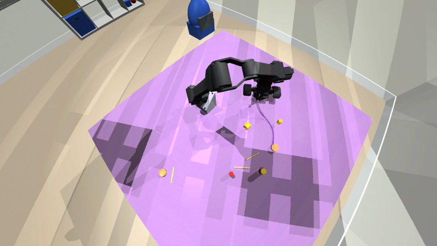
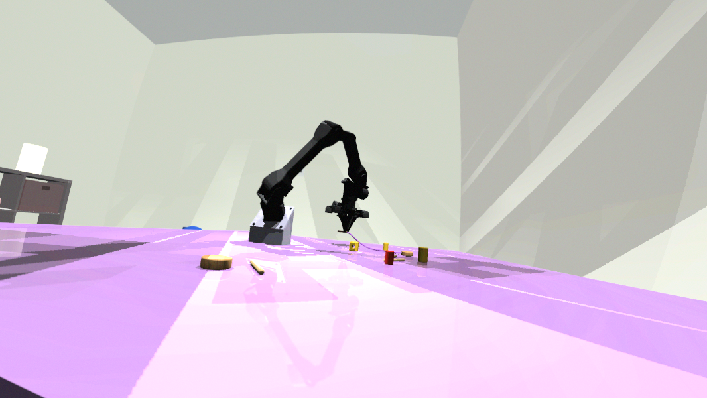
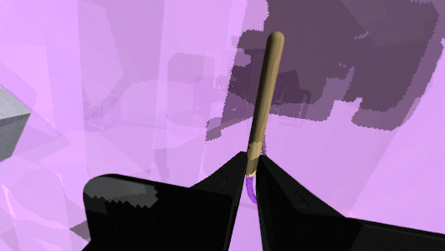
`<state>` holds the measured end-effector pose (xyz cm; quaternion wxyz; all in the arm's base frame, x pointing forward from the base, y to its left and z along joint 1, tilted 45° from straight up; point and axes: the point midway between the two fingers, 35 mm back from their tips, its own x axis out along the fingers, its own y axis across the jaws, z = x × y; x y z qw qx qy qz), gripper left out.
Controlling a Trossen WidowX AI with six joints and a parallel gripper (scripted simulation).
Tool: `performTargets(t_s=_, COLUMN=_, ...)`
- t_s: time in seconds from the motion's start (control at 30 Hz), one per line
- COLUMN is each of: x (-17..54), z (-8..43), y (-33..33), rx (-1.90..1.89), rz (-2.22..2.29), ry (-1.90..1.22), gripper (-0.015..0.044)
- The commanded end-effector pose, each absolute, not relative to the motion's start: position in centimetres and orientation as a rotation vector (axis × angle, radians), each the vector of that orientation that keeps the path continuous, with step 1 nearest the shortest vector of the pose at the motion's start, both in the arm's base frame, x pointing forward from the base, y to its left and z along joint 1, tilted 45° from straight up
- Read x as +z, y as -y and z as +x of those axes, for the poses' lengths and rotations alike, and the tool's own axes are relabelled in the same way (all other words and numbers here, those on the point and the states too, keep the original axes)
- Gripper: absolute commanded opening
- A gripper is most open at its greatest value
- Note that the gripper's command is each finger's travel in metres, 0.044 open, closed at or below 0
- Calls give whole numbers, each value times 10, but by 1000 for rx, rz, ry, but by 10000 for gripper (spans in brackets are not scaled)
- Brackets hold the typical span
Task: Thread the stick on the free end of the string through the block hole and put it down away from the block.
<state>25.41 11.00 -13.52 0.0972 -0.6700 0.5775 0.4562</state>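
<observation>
The black parallel-jaw gripper (image 1: 257,99) (image 2: 347,231) (image 3: 251,160) pointed downward above the glossy purple table (image 1: 198,219) (image 2: 395,345) (image 3: 376,180), and its 2 fingertips were pinching the thin, pale wooden stick (image 2: 341,231) (image 3: 266,92) close to its string end. Most of the stick's length projected beyond the tips, and in the exterior view it was raised off the table and roughly level. The slender purple string (image 1: 270,122) (image 2: 363,244) (image 3: 250,190) left the pinched end and curved down to the flat, round, light-wood button (image 1: 274,147) (image 2: 406,254). The yellow block with a round hole (image 1: 246,126) (image 2: 350,246) rested on the table, apart from both the stick and the string, with nothing threaded through it. A small yellow cylinder (image 1: 279,121) (image 2: 385,246) stood near the string, on its opposite side from the block. 2 loose pale wooden sticks lay between the block and an upright red cylinder (image 1: 231,174) (image 2: 389,257), while a larger, dark-yellow cylinder (image 1: 263,171) (image 2: 422,254) stood near them. Well apart from that group, a round wooden disc (image 1: 162,172) (image 2: 215,262) lay beside a third loose stick (image 1: 172,175) (image 2: 256,266), the 2 not touching.
</observation>
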Motion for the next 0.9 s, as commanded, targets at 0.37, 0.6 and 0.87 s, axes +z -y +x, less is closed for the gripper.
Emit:
performTargets(t_s=0.37, x=-134, z=271, y=-109, rx=754, rz=-1664, ry=-1820, gripper=0)
performTargets(t_s=0.6, x=-133, z=278, y=-108, rx=495, rz=-1497, ry=-1830, gripper=0)
performTargets(t_s=0.87, x=-132, z=285, y=-107, rx=213, rz=-1296, ry=-1813, gripper=0)
